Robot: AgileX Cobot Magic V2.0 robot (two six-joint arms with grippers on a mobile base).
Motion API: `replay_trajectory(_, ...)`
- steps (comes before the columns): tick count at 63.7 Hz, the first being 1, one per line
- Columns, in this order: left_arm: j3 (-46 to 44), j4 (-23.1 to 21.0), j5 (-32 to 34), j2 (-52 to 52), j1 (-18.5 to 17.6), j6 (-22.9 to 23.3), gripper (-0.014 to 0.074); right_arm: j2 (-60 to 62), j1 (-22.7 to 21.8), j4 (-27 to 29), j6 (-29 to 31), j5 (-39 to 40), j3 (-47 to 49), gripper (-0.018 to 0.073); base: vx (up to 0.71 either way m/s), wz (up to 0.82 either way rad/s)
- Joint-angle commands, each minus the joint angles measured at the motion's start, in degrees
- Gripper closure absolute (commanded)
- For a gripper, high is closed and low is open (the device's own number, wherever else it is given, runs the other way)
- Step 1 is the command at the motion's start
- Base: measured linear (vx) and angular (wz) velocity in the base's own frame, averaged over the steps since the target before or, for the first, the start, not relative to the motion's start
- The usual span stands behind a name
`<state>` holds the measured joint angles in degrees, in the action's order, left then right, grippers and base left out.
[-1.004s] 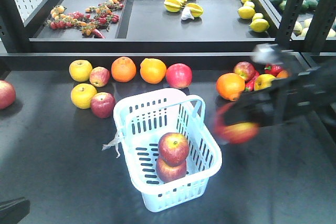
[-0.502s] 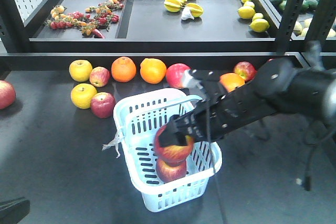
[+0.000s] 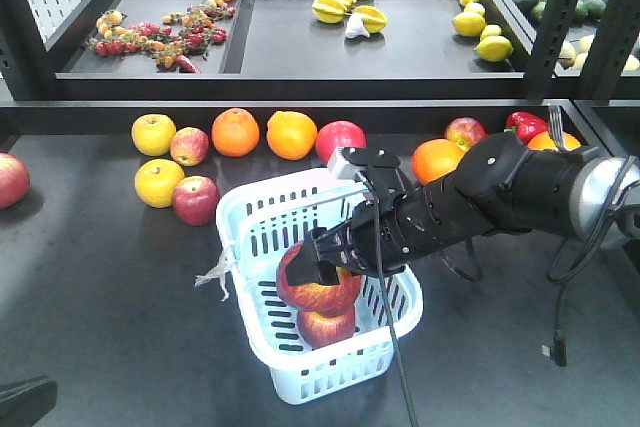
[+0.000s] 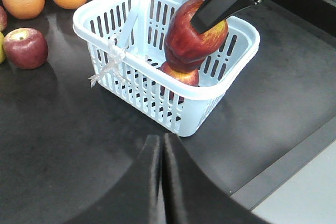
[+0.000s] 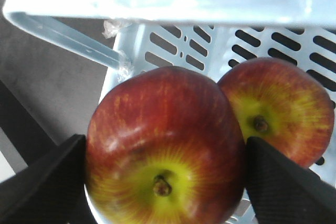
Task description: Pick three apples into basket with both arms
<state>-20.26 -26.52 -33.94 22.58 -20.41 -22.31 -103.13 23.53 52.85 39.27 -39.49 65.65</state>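
Right wrist view: right end effector [image 5: 163,182] clamped on a red apple [image 5: 163,145] inside the basket [image 3: 300,357], touching another apple [image 5: 283,111] there; left end effector [image 4: 160,150] closed, empty, above the tabletop [image 4: 58,129].

No lettering, label, brand mark, number or sign can be read in any of the three views; every visible surface is plain or too blurred for reading.
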Motion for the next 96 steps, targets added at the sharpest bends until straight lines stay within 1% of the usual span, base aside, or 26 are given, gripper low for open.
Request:
replay_trajectory(1, -1.41, -1.44, 3.36, 0.42, -0.25, 0.38, 0.0603, 2.50, -0.02, 2.23, 1.45, 0.66, 1.59, 0.0237, 0.00, 0.00)
replay_trajectory(5, -1.41, -1.44, 3.36, 0.42, -0.25, 0.38, 0.0603, 2.50, -0.02, 2.05, 1.87, 0.66, 1.59, 0.0136, 0.00, 0.00)
replay_trajectory(11, -1.41, -1.44, 3.36, 0.42, -0.25, 0.38, 0.0603, 2.50, -0.02, 2.00, 2.00, 0.66, 1.59, 0.0026, 0.00, 0.00)
replay_trajectory(14, -1.41, -1.44, 3.36, 0.42, -0.25, 0.38, 0.0603, 2.50, -0.02, 1.78, 2.05, 0.66, 1.59, -0.0018, 0.00, 0.00)
replay_trajectory(19, -1.41, -1.44, 3.36, 0.42, -0.25, 0.38, 0.0603, 2.50, -0.02, 1.58, 2.18, 0.66, 1.59, -0.0064, 0.00, 0.00)
replay_trajectory(24, -1.41, -1.44, 3.36, 0.42, -0.25, 0.38, 0.0603, 2.50, -0.07, 1.58, 2.18, 0.66, 1.59, -0.0078, 0.00, 0.00)
replay_trajectory(39, -1.41, -1.44, 3.36, 0.42, -0.25, 0.38, 0.0603, 2.94, -0.07, 1.37, 3.25, 0.61, 1.59, -0.0070, 0.00, 0.00)
replay_trajectory(47, -1.41, -1.44, 3.36, 0.42, -0.25, 0.38, 0.0603, 3.64, -0.13, 0.55, 3.24, -0.69, 1.59, -0.0056, 0.00, 0.00)
replay_trajectory(51, -1.41, -1.44, 3.36, 0.42, -0.25, 0.38, 0.0603, 4.30, -0.13, -0.76, 3.07, -1.47, 1.59, -0.0031, 0.00, 0.00)
replay_trajectory(55, -1.41, -1.44, 3.36, 0.42, -0.25, 0.38, 0.0603, 5.17, -0.26, -2.58, 1.19, -2.15, 1.59, 0.0006, 0.00, 0.00)
replay_trajectory(58, -1.41, -1.44, 3.36, 0.42, -0.25, 0.38, 0.0603, 5.97, -0.25, -4.74, -0.49, -2.19, 1.59, 0.0054, 0.00, 0.00)
replay_trajectory(62, -1.41, -1.44, 3.36, 0.42, -0.25, 0.38, 0.0603, 7.35, -0.25, -8.27, -2.64, -2.19, 1.59, 0.0141, 0.00, 0.00)
replay_trajectory(68, -1.41, -1.44, 3.36, 0.42, -0.25, 0.38, 0.0603, 9.77, -0.25, -13.35, -5.66, -2.53, 1.59, 0.0314, 0.00, 0.00)
replay_trajectory(71, -1.41, -1.44, 3.36, 0.42, -0.25, 0.38, 0.0603, 11.13, -0.25, -16.00, -6.88, -3.39, 1.59, 0.0430, 0.00, 0.00)
replay_trajectory(74, -1.41, -1.44, 3.36, 0.42, -0.25, 0.38, 0.0603, 12.68, -0.25, -17.95, -7.10, -4.56, 1.59, 0.0529, 0.00, 0.00)
replay_trajectory(76, -1.41, -1.44, 3.36, 0.42, -0.25, 0.38, 0.0603, 13.64, -0.25, -18.84, -7.18, -5.62, 1.59, 0.0577, 0.00, 0.00)
replay_trajectory(85, -1.41, -1.44, 3.36, 0.42, -0.25, 0.38, 0.0603, 19.80, -0.25, -21.44, -7.06, -9.76, 1.44, 0.0568, 0.00, 0.00)
replay_trajectory(96, -1.41, -1.44, 3.36, 0.42, -0.25, 0.38, 0.0603, 32.99, -0.25, -22.03, -4.54, -9.02, -2.91, 0.0568, 0.00, 0.00)
